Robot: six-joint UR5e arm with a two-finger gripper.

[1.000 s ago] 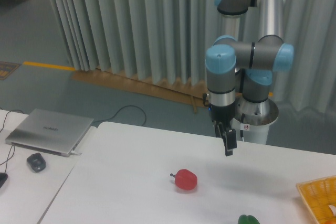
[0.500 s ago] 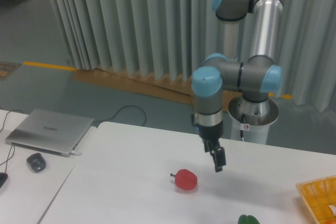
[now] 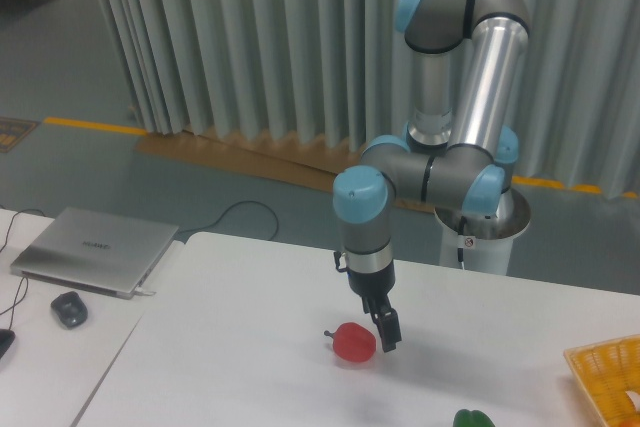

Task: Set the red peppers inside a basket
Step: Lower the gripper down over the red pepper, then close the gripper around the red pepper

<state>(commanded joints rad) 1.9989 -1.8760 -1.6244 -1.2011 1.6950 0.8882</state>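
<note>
Hanging claw: just right of the pepper, opening unclear (seen edge-on), gripping nothing visible.
Pepper: on white counter, stem pointing left.
Basket: far right edge.

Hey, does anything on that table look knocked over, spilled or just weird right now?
Nothing stands out. The red pepper sits intact on the white table with the gripper right beside it. The yellow basket is at the right edge and a green pepper at the bottom edge, both cut off by the frame.
</note>
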